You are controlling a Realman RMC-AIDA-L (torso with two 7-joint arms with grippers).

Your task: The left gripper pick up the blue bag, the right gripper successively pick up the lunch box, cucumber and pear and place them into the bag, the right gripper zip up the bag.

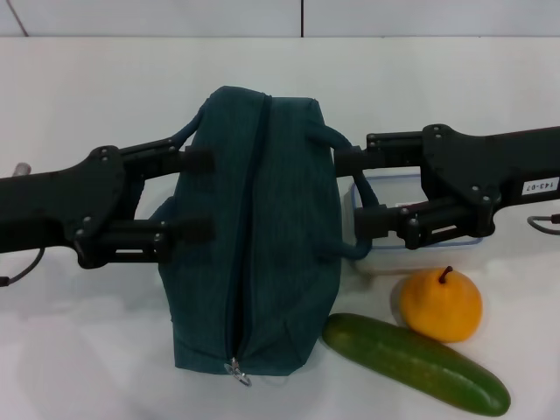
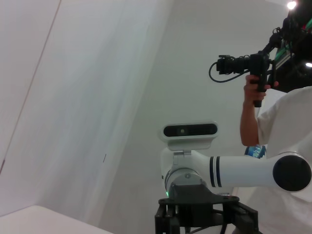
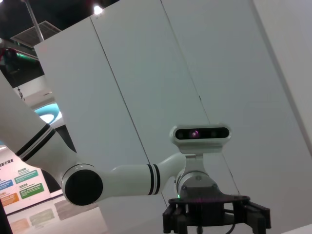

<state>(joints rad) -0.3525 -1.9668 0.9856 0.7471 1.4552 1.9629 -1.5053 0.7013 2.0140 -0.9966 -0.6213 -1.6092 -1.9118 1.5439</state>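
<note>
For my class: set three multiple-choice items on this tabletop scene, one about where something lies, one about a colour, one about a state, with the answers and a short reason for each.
1. Where does the cucumber lie?
A. Inside the bag
B. On the table, by the pear
C. On the lunch box

2. What colour is the pear?
A. Yellow-orange
B. Purple
C. White

3. What state is the blue bag in?
A. Zipped shut
B. Unzipped
C. Turned inside out

Answers: 1 B, it rests on the table just in front of the pear. 2 A, its skin is yellow-orange with a dark stem. 3 B, the zipper runs undone along the top to the ring pull, with the left gripper and right gripper open at either side.
</note>
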